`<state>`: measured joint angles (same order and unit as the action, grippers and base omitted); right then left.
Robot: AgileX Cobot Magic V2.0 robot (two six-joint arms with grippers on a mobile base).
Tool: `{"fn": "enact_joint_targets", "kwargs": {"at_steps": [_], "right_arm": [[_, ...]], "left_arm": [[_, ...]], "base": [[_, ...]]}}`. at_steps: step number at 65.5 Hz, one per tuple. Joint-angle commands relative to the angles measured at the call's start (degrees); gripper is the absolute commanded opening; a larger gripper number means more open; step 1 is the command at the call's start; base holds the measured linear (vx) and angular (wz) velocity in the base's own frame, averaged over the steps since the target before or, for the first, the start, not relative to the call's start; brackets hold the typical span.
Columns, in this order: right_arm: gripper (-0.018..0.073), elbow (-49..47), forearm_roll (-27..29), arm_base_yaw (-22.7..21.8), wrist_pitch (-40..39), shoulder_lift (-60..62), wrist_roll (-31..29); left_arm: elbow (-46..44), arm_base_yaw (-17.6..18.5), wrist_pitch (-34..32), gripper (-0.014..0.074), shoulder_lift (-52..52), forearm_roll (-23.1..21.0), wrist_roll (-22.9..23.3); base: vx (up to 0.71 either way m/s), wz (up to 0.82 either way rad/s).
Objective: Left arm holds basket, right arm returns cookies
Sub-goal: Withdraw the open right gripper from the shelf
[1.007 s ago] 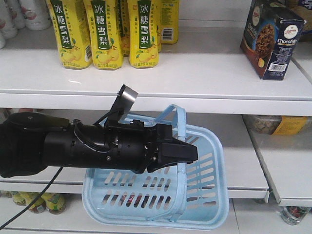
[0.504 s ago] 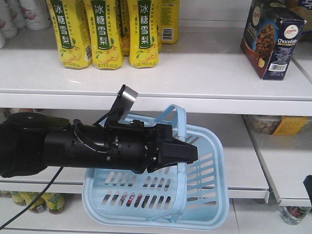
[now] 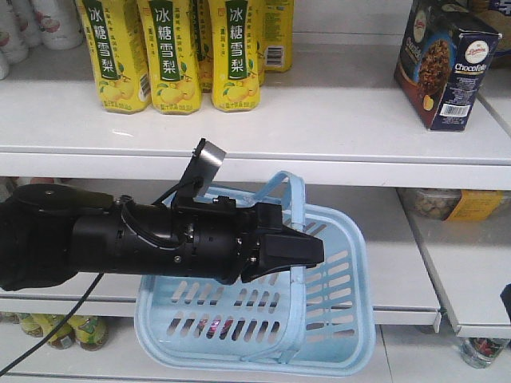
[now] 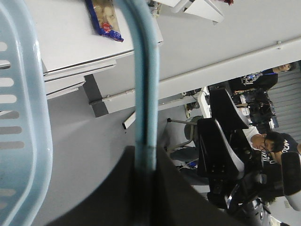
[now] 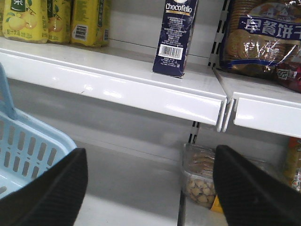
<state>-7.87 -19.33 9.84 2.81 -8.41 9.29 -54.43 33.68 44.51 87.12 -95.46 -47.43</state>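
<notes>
My left gripper [image 3: 302,250] reaches in from the left and is shut on a hoop handle [image 4: 143,70] of the light blue basket [image 3: 335,319], which hangs in front of the middle shelf. In the left wrist view the dark jaws [image 4: 145,188] pinch that handle. The cookies [image 3: 447,60], a navy Chocofello carton, stand upright on the top shelf at the right, with nothing touching them. My right gripper [image 5: 148,188] is open and empty, below the carton [image 5: 176,37] and to the right of the basket [image 5: 28,146]. Only a dark sliver of the right arm [image 3: 507,302] shows at the front view's right edge.
Yellow pear-drink bottles [image 3: 172,56] stand at the top shelf's left. A bagged biscuit pack [image 5: 263,37] sits on the adjoining shelf right of the carton. A clear snack tub [image 5: 202,181] rests on the shelf below. The white shelf lip [image 5: 141,94] juts out above my right gripper.
A dark piece of the right arm has come into sight at the front view's right edge. The left arm, basket and carton have not moved.
</notes>
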Motion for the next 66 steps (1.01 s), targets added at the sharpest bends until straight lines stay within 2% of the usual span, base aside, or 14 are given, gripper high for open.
{"fn": "enact_joint_targets", "kwargs": {"at_steps": [1, 25, 66], "right_arm": [[0.0441, -1.4, -0.7, -0.1, -4.3, -0.6, -0.1], [-0.0015, -1.4, -0.5, -0.1, 0.1, -0.6, -0.1], [-0.0008, -1.4, -0.5, -0.1, 0.1, -0.6, -0.1]], "left_arm": [[-2.3, -0.3, 0.0, -0.0006, -2.5, -6.4, -1.3], [-2.3, -0.3, 0.0, -0.0006, -2.5, -6.4, -1.3], [-2.3, -0.3, 0.0, -0.0006, -2.5, -6.4, -1.3]], "base": [[0.00, 0.00], [0.00, 0.00], [0.00, 0.00]]}}
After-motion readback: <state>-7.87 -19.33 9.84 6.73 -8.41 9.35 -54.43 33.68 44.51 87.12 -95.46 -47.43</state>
